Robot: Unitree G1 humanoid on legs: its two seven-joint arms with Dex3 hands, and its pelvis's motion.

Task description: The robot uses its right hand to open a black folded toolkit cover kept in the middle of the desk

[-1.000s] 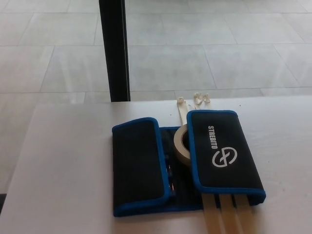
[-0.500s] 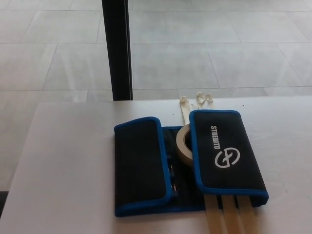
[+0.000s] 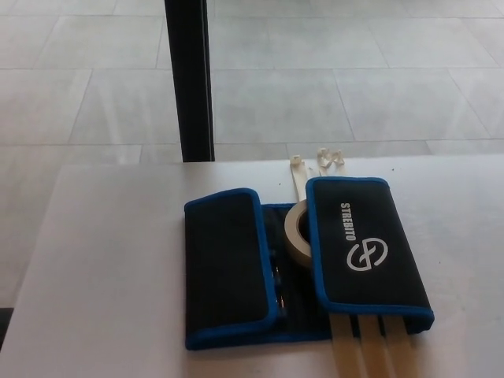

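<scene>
The toolkit cover [image 3: 303, 264] lies before us in the middle of the white table [image 3: 110, 276], black with blue edging, and both side flaps are folded inward. Nearest to us, pale plastic strips [image 3: 368, 350] poke out from under its front edge on the right and run off the bottom of the picture. The right flap [image 3: 364, 244] carries a white logo and lettering; the left flap [image 3: 227, 260] is plain black. Between the two flaps we see a roll of beige tape [image 3: 294, 233], partly tucked under the right flap. Behind the cover, the far ends of the strips [image 3: 315, 161] rest near the table's back edge. Beyond the table stands a black post [image 3: 189, 79] on a grey tiled floor [image 3: 354, 79]. We see neither robot hand, so nothing holds or touches the cover.
</scene>
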